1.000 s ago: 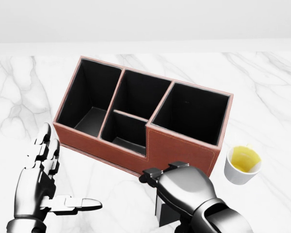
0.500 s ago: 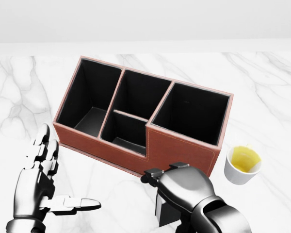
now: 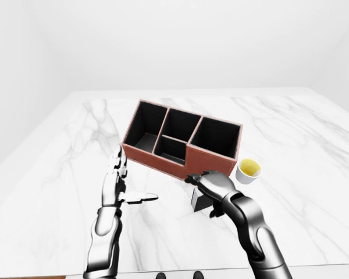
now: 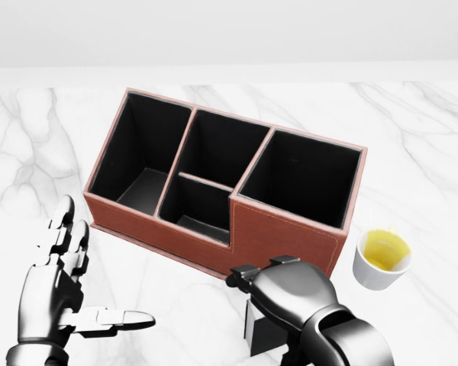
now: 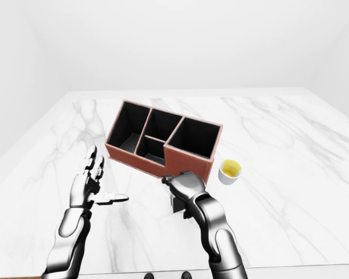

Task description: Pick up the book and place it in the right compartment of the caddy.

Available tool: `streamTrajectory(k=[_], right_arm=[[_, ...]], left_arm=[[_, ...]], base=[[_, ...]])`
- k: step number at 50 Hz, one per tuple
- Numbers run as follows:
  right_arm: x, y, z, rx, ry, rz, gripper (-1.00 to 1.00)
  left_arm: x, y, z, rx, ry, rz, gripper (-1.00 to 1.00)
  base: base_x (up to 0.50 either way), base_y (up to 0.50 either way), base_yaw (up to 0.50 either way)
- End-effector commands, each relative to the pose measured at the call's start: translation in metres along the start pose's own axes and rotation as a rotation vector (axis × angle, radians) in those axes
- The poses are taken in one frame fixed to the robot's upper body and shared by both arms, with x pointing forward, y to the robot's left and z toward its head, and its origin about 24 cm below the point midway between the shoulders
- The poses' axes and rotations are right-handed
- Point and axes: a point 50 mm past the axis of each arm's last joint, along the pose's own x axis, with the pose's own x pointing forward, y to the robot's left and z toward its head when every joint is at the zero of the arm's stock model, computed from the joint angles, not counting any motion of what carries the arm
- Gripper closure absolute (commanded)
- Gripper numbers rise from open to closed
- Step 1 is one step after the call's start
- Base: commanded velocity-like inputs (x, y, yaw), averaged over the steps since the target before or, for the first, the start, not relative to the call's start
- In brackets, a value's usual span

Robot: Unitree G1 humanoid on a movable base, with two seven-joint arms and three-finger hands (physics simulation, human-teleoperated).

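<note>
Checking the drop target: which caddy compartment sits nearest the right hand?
The large black-lined compartment at the head view's right end of the brown leather caddy, next to the right hand; the others lie farther left.

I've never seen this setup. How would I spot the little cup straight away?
Find the reddish-brown leather caddy with black compartments in the middle of the white marble table. In the head view, look just beyond its lower right corner: the small white cup stands there, apart from the caddy. It is the only round thing, and its inside is yellow.
</note>
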Motion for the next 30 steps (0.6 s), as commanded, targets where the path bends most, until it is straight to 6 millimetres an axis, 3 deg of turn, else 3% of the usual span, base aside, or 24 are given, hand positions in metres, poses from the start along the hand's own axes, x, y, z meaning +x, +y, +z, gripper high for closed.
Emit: streamTrajectory(k=[1, 30], right_arm=[[0.0027, 0.0021, -0.003, -0.013, 0.017, 0.017, -0.45], [0.0114, 0.007, -0.0109, -0.012, 0.044, 0.059, -0.44]], left_arm=[[0.0006, 0.001, -0.0025, -0.004, 0.011, 0.002, -1.0], [0.0008, 0.0019, -0.0085, -0.005, 0.036, 0.005, -1.0]], base=[[0.0, 0.0, 0.0], [0.0, 0.0, 0.0]])
